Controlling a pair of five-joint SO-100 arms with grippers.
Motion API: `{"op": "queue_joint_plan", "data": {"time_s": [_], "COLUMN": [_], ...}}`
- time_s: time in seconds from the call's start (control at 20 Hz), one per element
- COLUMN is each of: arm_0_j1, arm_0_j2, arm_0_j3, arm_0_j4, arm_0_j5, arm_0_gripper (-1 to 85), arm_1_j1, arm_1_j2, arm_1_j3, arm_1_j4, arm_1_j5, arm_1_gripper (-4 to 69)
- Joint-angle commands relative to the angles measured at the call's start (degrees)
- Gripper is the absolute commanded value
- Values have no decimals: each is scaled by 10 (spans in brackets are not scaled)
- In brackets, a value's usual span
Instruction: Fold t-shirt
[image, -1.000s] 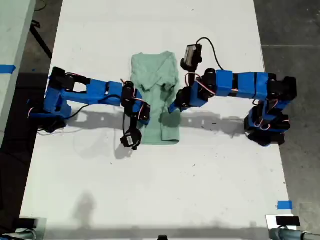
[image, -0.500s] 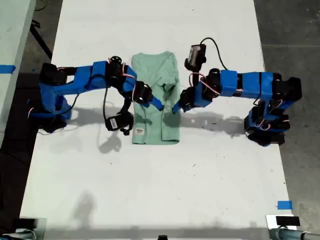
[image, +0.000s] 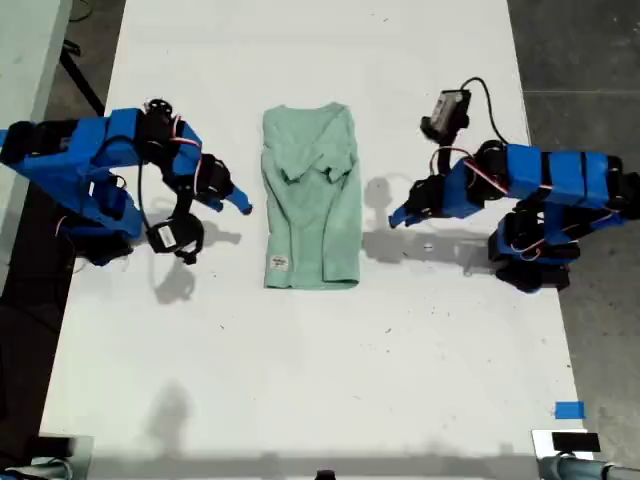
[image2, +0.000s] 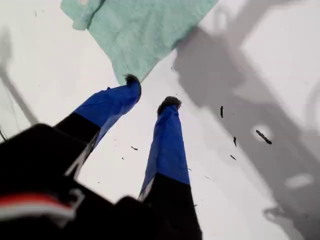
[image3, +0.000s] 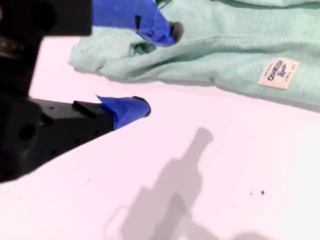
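Observation:
The pale mint-green t-shirt lies flat mid-table, folded into a narrow upright strip with its neck at the far end. A small white label shows near its near corner on the exterior view's left. My second gripper is off the shirt on the exterior view's left, open and empty. In its wrist view my second gripper faces the shirt's edge and label. My first gripper is off the shirt on the exterior view's right. In its wrist view my first gripper is open and empty, short of a shirt corner.
The white table extends well beyond the shirt on all sides. Blue tape marks the near corner on the exterior view's right. Dark floor borders both long table edges. The arm bases stand at mid-length on either side.
Both arms have drawn back sideways from the shirt. The arm on the exterior view's left laid a side over, let go and withdrew. The shirt now lies about as wide as before, with its label showing.

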Motion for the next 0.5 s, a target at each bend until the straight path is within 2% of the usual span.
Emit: {"op": "queue_joint_plan", "data": {"time_s": [0.0, 0.1, 0.15, 0.3, 0.45], "arm_0_j1": [45, 70, 83, 111, 144], "arm_0_j2": [223, 345, 382, 356, 191], "arm_0_j3": [199, 316, 350, 361, 301], "arm_0_j4": [-66, -97, -101, -175, -303], "arm_0_j5": [-72, -131, -158, -174, -163], "arm_0_gripper": [155, 101, 113, 158, 198], "arm_1_j1": [-4, -14, -23, -41, -62], "arm_1_j2": [156, 198, 194, 152, 33], "arm_1_j3": [60, 85, 87, 88, 47], "arm_1_j4": [40, 80, 91, 36, -10], "arm_1_j5": [19, 42, 53, 69, 88], "arm_1_gripper": [106, 172, 201, 264, 301]}}
